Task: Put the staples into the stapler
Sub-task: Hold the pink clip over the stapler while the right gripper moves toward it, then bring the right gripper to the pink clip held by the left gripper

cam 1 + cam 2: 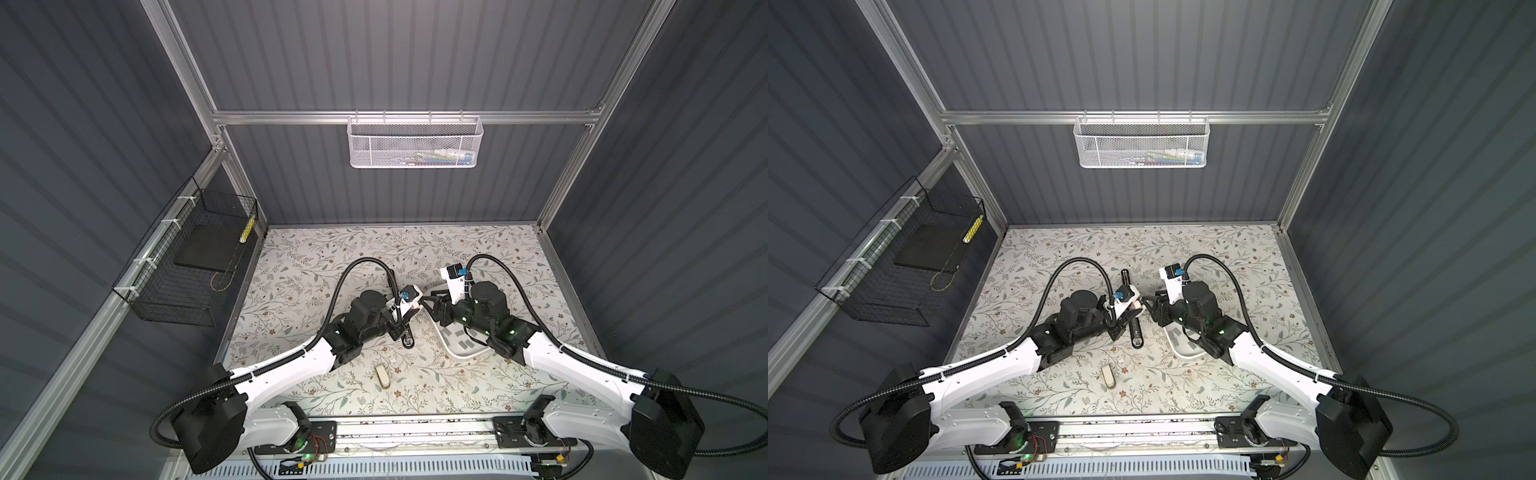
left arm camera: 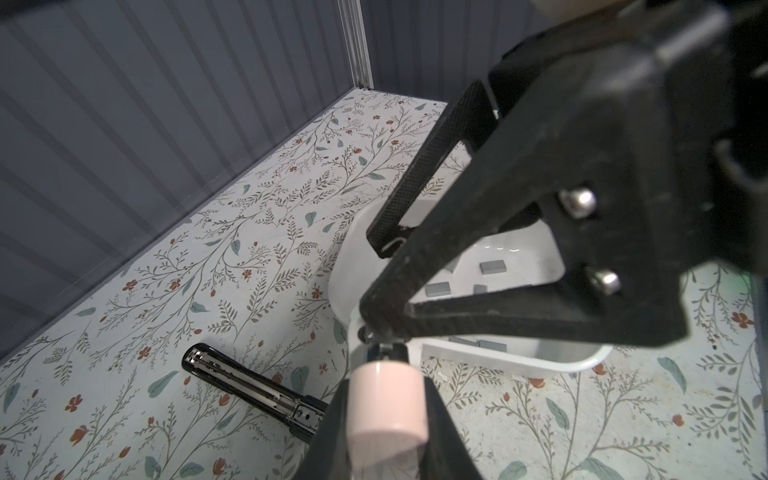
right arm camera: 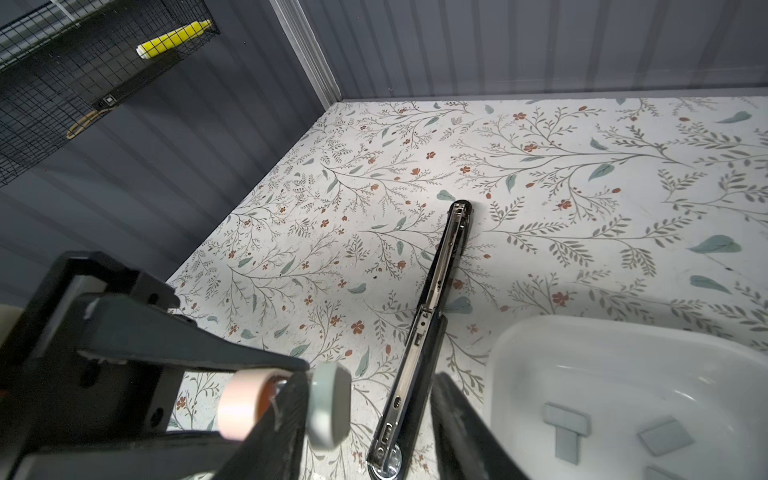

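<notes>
The left hand [image 2: 386, 432] is clamped on a pale pink cylinder [image 3: 241, 409], low in the middle of its wrist view. The cylinder's far end carries a grey-green disc [image 3: 330, 405]. The right hand [image 1: 1148, 302] meets it tip to tip at the centre of both top views. Its fingers [image 3: 457, 415] stand apart: the disc lies against one of them with a clear gap to the other, so this hand grips nothing.

Below that gap lies the stapler [image 3: 434, 291], black and folded out flat on the floral worktop [image 3: 582, 187]. Its bright metal channel faces up and runs from the bottom middle of the right wrist view towards the centre.

Just beside it, at the lower right of that view, a white tray [image 3: 519, 332] holds the staples [image 3: 567, 419]. They are small, flat, dull grey rectangular strips, scattered loose at different angles, one lapping across another. In both top views the tray sits right of centre, partly under the right arm.

A small beige object [image 1: 382, 376] lies alone at the lower middle of both top views.
</notes>
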You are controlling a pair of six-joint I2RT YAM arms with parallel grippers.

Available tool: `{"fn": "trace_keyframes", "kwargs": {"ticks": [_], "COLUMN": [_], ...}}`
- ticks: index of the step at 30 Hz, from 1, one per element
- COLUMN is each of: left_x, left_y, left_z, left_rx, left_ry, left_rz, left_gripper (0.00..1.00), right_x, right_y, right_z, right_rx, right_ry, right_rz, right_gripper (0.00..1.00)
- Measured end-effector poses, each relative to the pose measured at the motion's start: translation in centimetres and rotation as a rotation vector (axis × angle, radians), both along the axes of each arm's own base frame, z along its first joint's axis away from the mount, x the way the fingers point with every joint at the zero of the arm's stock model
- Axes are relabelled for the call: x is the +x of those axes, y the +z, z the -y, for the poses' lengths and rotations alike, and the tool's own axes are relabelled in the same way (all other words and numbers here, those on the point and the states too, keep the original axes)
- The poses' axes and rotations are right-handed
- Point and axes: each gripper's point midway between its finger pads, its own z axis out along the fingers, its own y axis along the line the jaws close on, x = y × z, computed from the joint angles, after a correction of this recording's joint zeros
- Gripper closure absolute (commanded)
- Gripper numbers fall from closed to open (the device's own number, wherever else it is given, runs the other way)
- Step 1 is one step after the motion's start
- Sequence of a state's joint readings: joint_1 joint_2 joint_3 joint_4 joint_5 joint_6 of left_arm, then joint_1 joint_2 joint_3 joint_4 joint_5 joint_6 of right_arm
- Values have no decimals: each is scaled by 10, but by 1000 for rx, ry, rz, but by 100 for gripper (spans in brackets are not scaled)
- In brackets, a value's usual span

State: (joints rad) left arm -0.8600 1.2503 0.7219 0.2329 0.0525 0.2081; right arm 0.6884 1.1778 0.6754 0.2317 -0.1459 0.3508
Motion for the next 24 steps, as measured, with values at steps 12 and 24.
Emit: {"fn": "trace_keyframes", "kwargs": {"ticks": [12,24], "left_x": [-1,-4], "left_y": [-1,1], "left_z": [-5,-11], "left_rx": [-1,-15], "left_ry": [8,13], "left_rz": [7,30], "left_gripper": [100,100], "right_x": [1,0], "right_y": [0,2], "right_z": [-7,-13], "right_rx": [-18,-22], "right_ry": [8,25], "right_rz": [5,8], "right_gripper": [55,57]}}
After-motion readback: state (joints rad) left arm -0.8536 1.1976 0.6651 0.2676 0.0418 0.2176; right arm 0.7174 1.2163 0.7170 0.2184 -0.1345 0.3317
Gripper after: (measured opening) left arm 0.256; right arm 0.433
